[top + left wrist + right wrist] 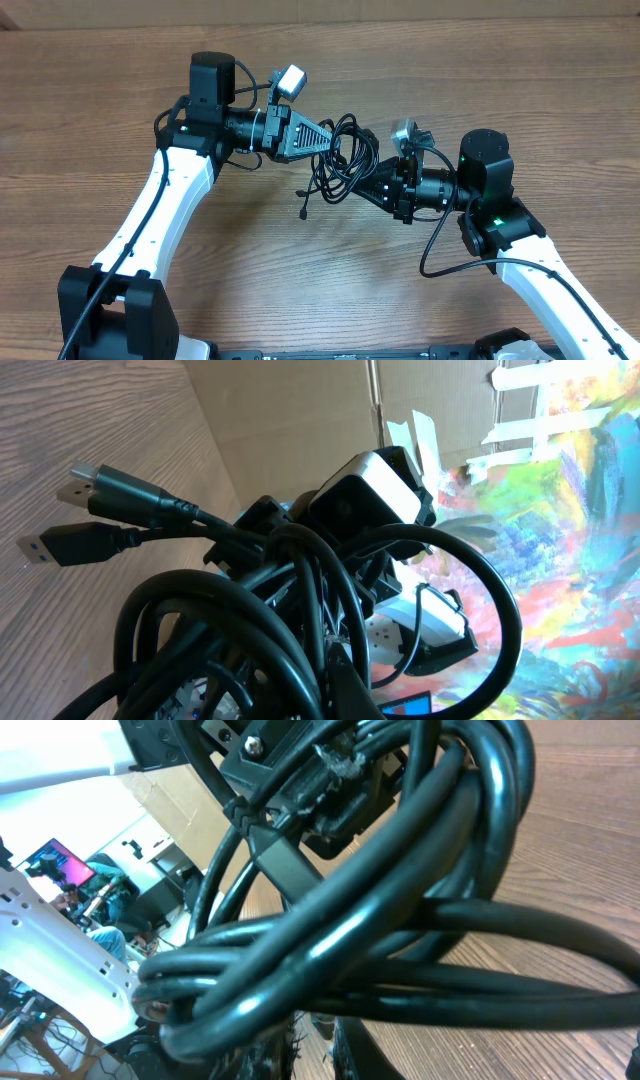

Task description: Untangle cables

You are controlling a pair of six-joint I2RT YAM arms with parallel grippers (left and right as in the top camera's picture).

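Both my tools buried in the cable knot, can't really see what's gripping what

My left tool (334, 150) and right tool (370, 179) are meeting tip to tip in the middle of the wood-grain worktop (120, 90), and the cables (347, 158) are bunching up right between them. The loops are covering the fingers on both sides, so I can't tell if either tool is apart or clamped. The right wrist view is getting swamped by fat blurry black loops (380, 930). In the left wrist view, two plug ends (60, 545) are sticking out over the wood, with the other arm's grey camera box (365, 490) peeking out behind the tangle. From overhead, one loose end (302, 210) is trailing down toward me. Behind it all, brown cardboard (300, 420) and a bright painted wall (580, 560) are showing.
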